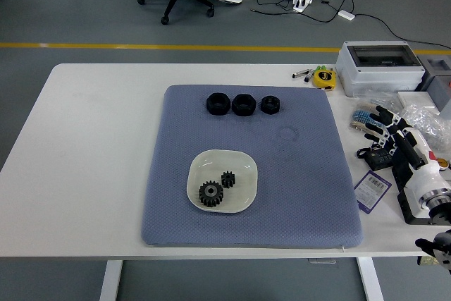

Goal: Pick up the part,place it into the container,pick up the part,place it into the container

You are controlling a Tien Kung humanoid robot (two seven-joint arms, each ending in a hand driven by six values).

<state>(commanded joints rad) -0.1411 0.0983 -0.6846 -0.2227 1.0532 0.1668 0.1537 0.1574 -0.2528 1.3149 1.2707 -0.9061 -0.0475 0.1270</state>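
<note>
A cream square plate (pixel 243 167) lies on the blue-grey mat (pixel 303 174) near its front. Two black gears rest in the plate: a larger gear (pixel 211 194) at its front left and a smaller gear (pixel 227 179) just right of it. Three black nut-like parts (pixel 242 104) stand in a row at the mat's far edge. My right hand (pixel 392 130) hovers at the table's right edge, off the mat, fingers spread and holding nothing. The left arm does not show.
A white box (pixel 378 67) stands at the back right, with a yellow tape measure (pixel 324 77) and pens beside it. Small items, a black device (pixel 377 157) and a labelled card (pixel 371 189) lie at the right edge under my arm.
</note>
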